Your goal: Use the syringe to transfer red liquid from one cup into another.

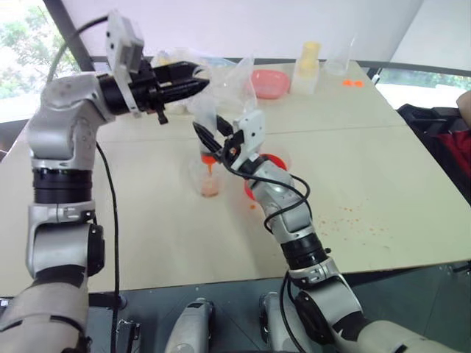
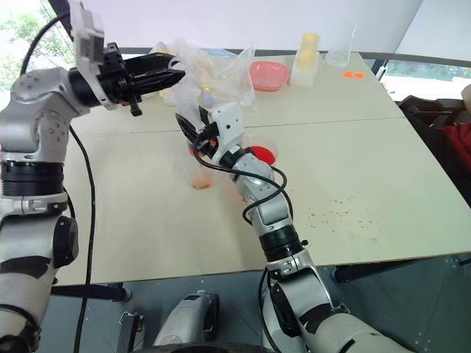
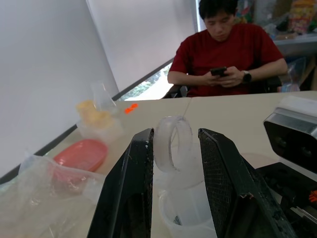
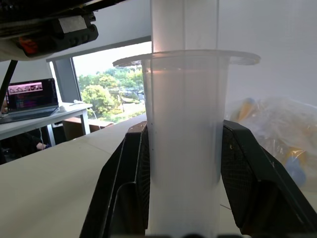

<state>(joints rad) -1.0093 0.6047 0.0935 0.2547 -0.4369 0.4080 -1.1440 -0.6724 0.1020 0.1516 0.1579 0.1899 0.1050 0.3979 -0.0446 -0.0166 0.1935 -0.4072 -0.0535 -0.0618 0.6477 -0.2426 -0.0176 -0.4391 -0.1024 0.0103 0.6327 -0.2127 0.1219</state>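
Right gripper around syringe

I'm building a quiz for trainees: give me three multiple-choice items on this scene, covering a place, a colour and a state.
1. The clear plastic syringe's nozzle hangs over:
A. the shallow dish
B. the small clear cup
C. bare table

2. The shallow dish at the table's far end is:
A. pink
B. blue
C. green

3. The right hand is:
A. wide open and empty
B. resting flat on the table
C. closed on the syringe's barrel

Answers:
1 B: the clear plastic syringe is upright, with its orange tip above the small clear cup.
2 A: the shallow dish looks pink.
3 C: the right hand has both black fingers pressed against the barrel.
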